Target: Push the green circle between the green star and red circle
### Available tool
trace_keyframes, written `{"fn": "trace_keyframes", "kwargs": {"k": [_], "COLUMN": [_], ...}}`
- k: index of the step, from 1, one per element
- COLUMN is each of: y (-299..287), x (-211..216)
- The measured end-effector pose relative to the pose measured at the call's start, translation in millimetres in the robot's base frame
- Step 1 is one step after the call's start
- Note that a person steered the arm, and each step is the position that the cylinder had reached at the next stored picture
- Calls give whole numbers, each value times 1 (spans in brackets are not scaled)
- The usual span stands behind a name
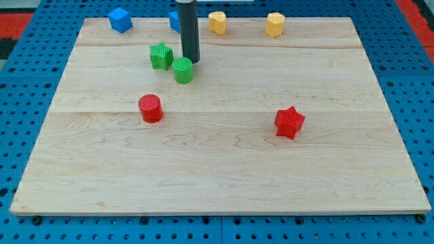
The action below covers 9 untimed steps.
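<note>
**Blocks on the board**

My tip (192, 62) rests just above and right of the green circle (183, 70), about touching it. The green star (161, 55) sits just left of the circle. The red circle (150, 108) lies below both, toward the view's left. The red star (289, 123) is well apart at right. Along the board's (224, 183) top edge stand a blue cube (120, 19), a second blue block (174, 20) half hidden behind the rod, and two yellow blocks (217, 22) (274, 24).

Green circle (183, 70) beside green star (161, 55)
</note>
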<state>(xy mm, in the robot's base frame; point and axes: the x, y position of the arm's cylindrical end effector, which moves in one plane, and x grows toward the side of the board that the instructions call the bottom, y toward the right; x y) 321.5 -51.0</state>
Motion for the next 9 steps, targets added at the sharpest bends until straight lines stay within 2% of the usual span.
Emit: {"fn": "trace_keyframes", "kwargs": {"k": [3,5,9], "y": [2,27,-17], "x": [37,47,51]}}
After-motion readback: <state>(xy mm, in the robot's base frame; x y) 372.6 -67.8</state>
